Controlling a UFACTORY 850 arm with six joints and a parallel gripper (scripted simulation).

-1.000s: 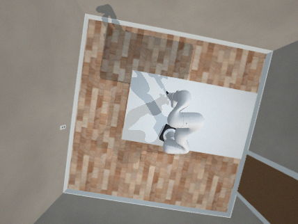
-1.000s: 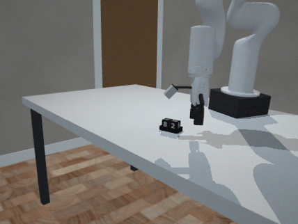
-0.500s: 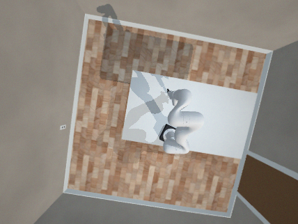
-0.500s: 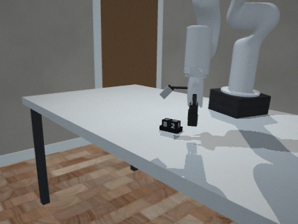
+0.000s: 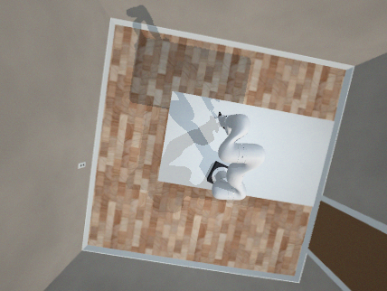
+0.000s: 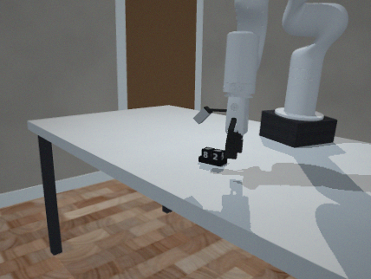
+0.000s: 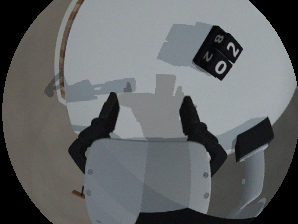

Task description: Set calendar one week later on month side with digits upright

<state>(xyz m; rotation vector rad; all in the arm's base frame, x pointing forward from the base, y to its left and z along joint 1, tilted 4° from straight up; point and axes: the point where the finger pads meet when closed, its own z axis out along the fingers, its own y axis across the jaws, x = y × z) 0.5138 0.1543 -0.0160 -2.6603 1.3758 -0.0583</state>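
Observation:
The calendar (image 6: 212, 156) is a small black tray with two black digit cubes side by side on the white table. In the exterior view its near side reads 8 then 2. In the wrist view the calendar (image 7: 218, 52) lies at the upper right, and the cube tops read 0 and 2. My gripper (image 6: 233, 145) is open and empty. It hangs just to the right of the calendar, close to the table top. In the wrist view its fingers spread over bare table, apart from the cubes. In the top view the arm hides the calendar.
The robot's black base (image 6: 298, 126) stands on the table behind and to the right of the calendar. A small grey block on a thin black stalk (image 6: 203, 115) juts out from the arm. The table's front edge lies near the calendar.

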